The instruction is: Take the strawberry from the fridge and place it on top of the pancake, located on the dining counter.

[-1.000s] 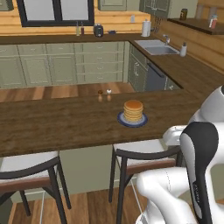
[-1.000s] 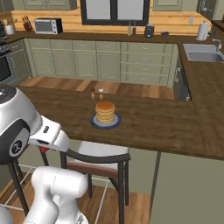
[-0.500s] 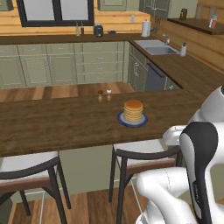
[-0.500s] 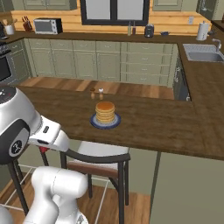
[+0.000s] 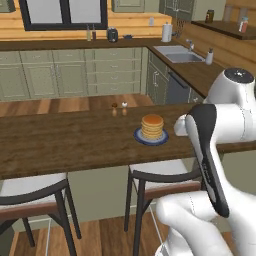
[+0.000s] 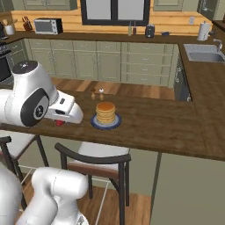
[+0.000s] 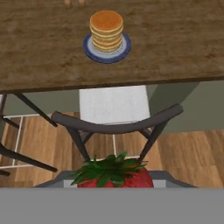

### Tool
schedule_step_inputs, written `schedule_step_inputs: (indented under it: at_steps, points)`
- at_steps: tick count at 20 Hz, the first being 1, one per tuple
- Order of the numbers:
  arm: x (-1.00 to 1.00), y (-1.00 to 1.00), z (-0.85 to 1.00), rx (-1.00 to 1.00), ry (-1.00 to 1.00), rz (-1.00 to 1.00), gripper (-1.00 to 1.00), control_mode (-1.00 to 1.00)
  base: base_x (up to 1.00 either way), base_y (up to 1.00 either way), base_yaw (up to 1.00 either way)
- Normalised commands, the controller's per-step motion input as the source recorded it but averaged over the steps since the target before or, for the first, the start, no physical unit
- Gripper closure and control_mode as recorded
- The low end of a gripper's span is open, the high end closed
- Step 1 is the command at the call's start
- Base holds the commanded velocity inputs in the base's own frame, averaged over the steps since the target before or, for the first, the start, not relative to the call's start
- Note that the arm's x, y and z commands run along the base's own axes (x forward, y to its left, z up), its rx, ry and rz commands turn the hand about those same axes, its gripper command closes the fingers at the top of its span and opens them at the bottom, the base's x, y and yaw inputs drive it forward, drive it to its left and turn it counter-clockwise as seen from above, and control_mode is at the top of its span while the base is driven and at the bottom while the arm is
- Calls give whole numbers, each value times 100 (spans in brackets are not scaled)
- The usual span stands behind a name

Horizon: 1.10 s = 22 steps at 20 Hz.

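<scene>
The small bright red strawberry (image 7: 114,175) with its green leafy crown sits at the bottom of the hand view, clasped in the tool (image 7: 114,183), whose fingers close against its sides; in the right base view a bit of red (image 6: 59,123) shows just under the white hand. The strawberry is held in the air, on the near side of the stack of golden-brown pancakes (image 7: 106,29) and well apart from it, above a grey-seated, black-framed stool (image 7: 114,114). The pancakes rest on a round blue plate (image 7: 90,51) on the long dark-brown wooden dining counter (image 7: 39,48). Just beyond the pancakes stand two small shakers (image 5: 119,108). Far behind the pancakes, olive-green cabinets (image 5: 75,70) line the wall.
</scene>
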Motion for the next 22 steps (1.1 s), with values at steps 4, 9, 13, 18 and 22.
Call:
schedule_step_inputs:
  at_steps: [4, 9, 13, 18, 22]
  points:
    - [100, -38, -11, 0, 3, 0, 100, -100, 0, 0, 0]
    - [100, -6, 0, 0, 6, -1, 100, -100, 0, 0, 0]
    - [100, 0, 0, 0, 7, 0, 100, -100, 0, 0, 0]
    - [100, -2, -20, 2, 4, 0, 100, -100, 0, 0, 0]
    - [100, 0, -57, 0, 0, 0, 100, -100, 0, 0, 0]
